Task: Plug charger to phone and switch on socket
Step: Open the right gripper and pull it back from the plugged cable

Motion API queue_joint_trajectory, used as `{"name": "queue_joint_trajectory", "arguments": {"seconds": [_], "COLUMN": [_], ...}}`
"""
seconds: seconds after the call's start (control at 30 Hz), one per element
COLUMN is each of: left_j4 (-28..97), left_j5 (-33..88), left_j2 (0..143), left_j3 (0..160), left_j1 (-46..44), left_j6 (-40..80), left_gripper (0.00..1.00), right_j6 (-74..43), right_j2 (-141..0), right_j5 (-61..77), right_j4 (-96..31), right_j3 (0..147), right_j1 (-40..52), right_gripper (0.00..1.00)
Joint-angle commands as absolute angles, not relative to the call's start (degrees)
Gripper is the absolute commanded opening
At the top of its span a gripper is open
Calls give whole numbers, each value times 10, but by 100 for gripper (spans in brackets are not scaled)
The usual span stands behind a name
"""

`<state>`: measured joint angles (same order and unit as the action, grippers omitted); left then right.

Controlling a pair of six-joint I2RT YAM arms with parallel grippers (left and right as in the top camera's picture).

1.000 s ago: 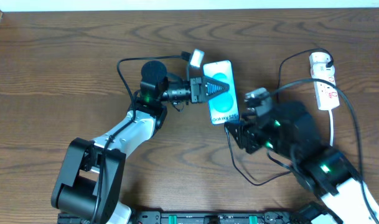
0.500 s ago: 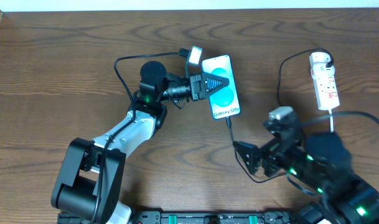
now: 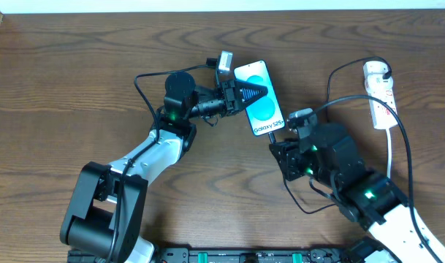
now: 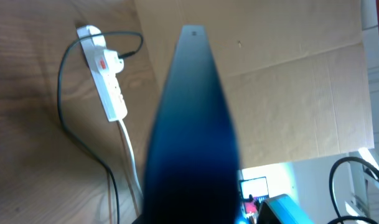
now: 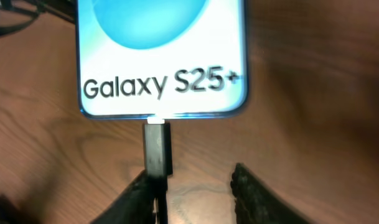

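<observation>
The phone [image 3: 260, 102], with its cyan screen up, sits in my left gripper [image 3: 245, 93], which is shut on its upper end. In the left wrist view the phone [image 4: 192, 124] fills the middle as a dark edge and hides the fingers. The charger's black connector [image 5: 157, 148] meets the phone's bottom edge [image 5: 161, 93]. My right gripper [image 5: 195, 196] is open just below the phone, and its left finger [image 5: 139, 198] touches the cable. The thin black charger cable [image 3: 330, 86] runs to the white plug in the socket [image 3: 379, 95] at the far right.
The socket [image 4: 105, 78] and its thick white cord [image 4: 130, 158] also show in the left wrist view, with a cardboard wall [image 4: 289, 93] behind. The thick white cord [image 3: 392, 150] runs down the right side. The black cable loops on the table by my right arm [image 3: 354, 183].
My right arm drew back to the lower right, then came back up to the phone's bottom edge. The left gripper shifted the phone slightly up and left and tilted it.
</observation>
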<state>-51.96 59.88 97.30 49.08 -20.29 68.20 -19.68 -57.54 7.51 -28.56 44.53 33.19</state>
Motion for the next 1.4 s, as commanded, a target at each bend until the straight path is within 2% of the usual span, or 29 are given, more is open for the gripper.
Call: {"name": "queue_joint_trajectory", "arguments": {"seconds": [0.0, 0.1, 0.33, 0.53, 0.6, 0.8, 0.9, 1.0, 1.17, 1.23, 1.37], "left_j4": [-526, -524, -504, -504, -502, -502, -502, -502, -468, -399, -174], "left_j5": [620, 627, 629, 672, 670, 651, 633, 629, 613, 605, 547], "left_j2": [966, 966, 966, 966, 966, 966, 966, 966, 966, 966, 972], "left_j3": [492, 490, 487, 487, 487, 487, 488, 494, 537, 571, 662], "left_j1": [-201, -205, -230, -234, -234, -234, -234, -236, -249, -255, -269], "left_j6": [684, 664, 635, 614, 613, 615, 620, 630, 617, 573, 445], "left_gripper": [7, 7, 7, 7, 7, 7, 7, 7, 7, 7, 7], "right_j6": [-199, -199, -203, -197, -192, -184, -184, -184, -184, -184, -184], "right_j2": [-587, -588, -582, -571, -559, -508, -466, -410, -313, -279, -234], "right_j5": [77, 77, 122, 111, 107, 85, 85, 78, 32, 6, -24], "right_j4": [-269, -250, -174, -194, -193, -276, -335, -368, -366, -366, -374], "right_j3": [446, 446, 446, 448, 453, 453, 454, 456, 457, 457, 457], "right_j1": [335, 335, 335, 334, 334, 333, 333, 333, 333, 333, 333], "right_gripper": [21, 2, 1, 1, 8, 52, 66, 76, 87, 90, 94]}}
